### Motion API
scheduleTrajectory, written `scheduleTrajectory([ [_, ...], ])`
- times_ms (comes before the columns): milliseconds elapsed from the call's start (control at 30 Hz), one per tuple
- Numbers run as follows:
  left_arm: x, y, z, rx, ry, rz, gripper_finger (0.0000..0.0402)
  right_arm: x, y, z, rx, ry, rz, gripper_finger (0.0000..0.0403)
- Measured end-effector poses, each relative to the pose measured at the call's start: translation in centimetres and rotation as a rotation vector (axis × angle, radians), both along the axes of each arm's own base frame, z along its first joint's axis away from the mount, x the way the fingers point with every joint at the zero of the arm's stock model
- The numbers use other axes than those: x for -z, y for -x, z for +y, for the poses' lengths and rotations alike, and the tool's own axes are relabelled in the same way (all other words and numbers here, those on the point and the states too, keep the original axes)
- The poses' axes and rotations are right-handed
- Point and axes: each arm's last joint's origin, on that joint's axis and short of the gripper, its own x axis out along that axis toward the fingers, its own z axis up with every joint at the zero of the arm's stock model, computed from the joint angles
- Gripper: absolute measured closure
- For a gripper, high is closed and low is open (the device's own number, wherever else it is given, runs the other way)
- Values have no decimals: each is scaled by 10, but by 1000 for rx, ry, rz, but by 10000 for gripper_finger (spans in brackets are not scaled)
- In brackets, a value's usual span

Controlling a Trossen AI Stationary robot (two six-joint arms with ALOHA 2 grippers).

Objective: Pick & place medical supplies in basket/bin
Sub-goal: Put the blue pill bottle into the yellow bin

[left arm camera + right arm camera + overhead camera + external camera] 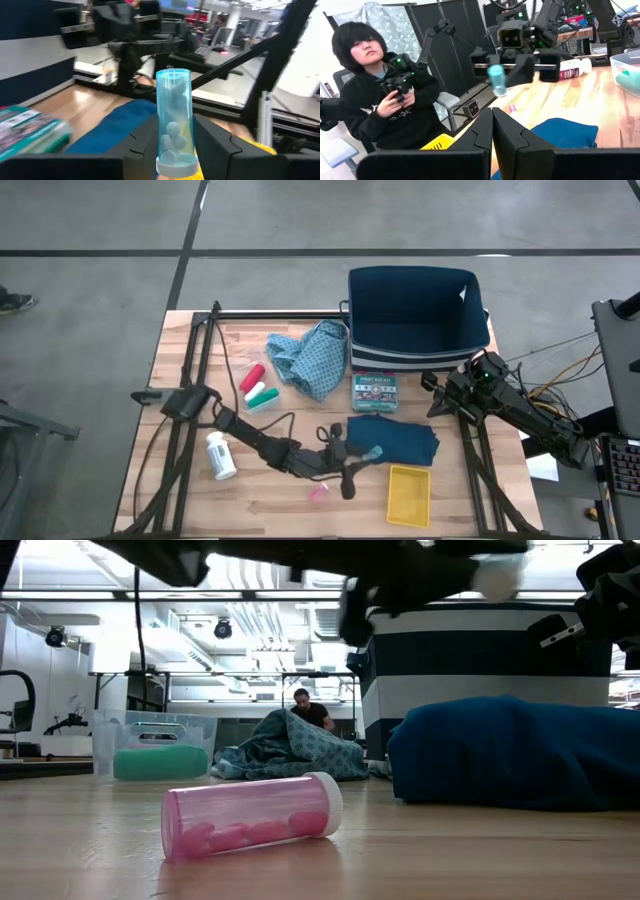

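My left gripper [352, 452] reaches level from the table's left and is shut on a clear light-blue vial [173, 117], which is over the near left edge of the dark teal folded cloth [398, 438]. A pink vial [250, 825] lies on its side on the table near the front edge. The white pill bottle [221, 456] lies at the left. Red, green and white cylinders [256, 387] lie beside the light-blue patterned cloth [310, 356]. The navy basket [470, 330] stands at the far right. My right gripper [492, 131] is shut and waits at the right edge. My left gripper pinches the blue vial at its capped end [175, 161] between its two fingers [142, 145]. The fingers come level from the table's left, and the vial stands roughly upright at their tips, cap down. It is lifted clear of the table and cloth.
A first-aid box [375, 392] lies in front of the basket. A yellow tray [408, 493] sits at the near right. A black frame [200, 360] runs along the table's left and far sides. A person [375, 100] with a controller sits at the table's near side.
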Motion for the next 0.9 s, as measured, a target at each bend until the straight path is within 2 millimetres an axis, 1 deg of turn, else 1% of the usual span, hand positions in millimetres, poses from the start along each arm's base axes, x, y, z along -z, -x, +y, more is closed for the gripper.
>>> scheduleTrajectory([
  [200, 10, -27, -14, 47, 16, -23, 284, 0, 0, 0, 0, 0, 0, 394],
  [300, 16, -38, -20, 60, 21, -33, 284, 0, 0, 0, 0, 1, -1, 394],
  [400, 18, -46, -25, 68, 28, -48, 284, 0, 0, 0, 0, 1, -2, 394],
  [567, 20, -52, -29, 104, 34, -46, 284, 0, 0, 0, 0, 0, 0, 394],
  [733, 22, -53, -30, 138, 36, -38, 284, 0, 0, 0, 0, 0, 0, 394],
  [900, 27, -53, -31, 173, 23, 10, 284, 0, 0, 0, 0, 0, 0, 394],
])
